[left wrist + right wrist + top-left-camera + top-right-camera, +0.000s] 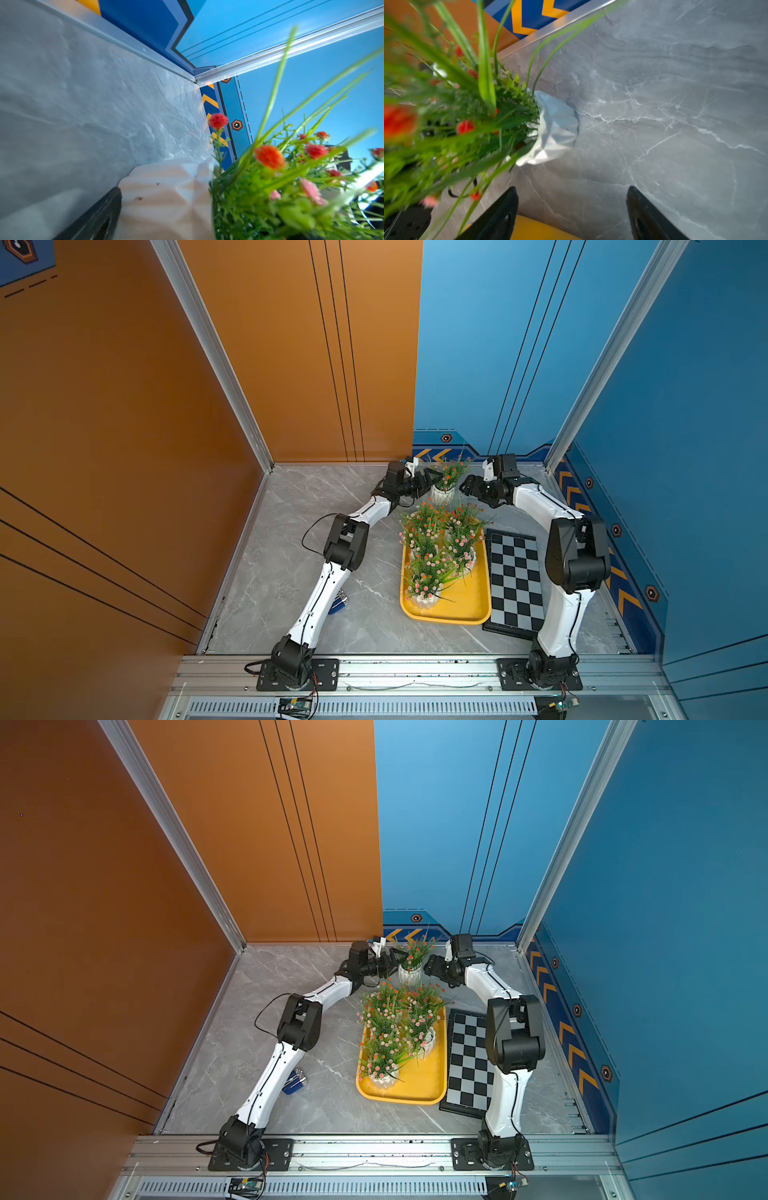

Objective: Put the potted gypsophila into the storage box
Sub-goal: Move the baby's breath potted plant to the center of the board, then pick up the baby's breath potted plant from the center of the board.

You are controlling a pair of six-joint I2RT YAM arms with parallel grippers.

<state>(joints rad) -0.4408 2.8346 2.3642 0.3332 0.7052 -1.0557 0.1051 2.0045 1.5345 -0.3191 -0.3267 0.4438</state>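
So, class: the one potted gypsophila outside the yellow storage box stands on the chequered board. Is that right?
Not quite. The potted gypsophila outside the yellow storage box stands on the grey marble tabletop, beyond the box's far end, not on the chequered board. Both top views show it.

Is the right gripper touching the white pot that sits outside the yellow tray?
Apart. The right wrist view shows bare grey table between the right gripper, jaws open, and the white pot; nothing sits between the jaws.
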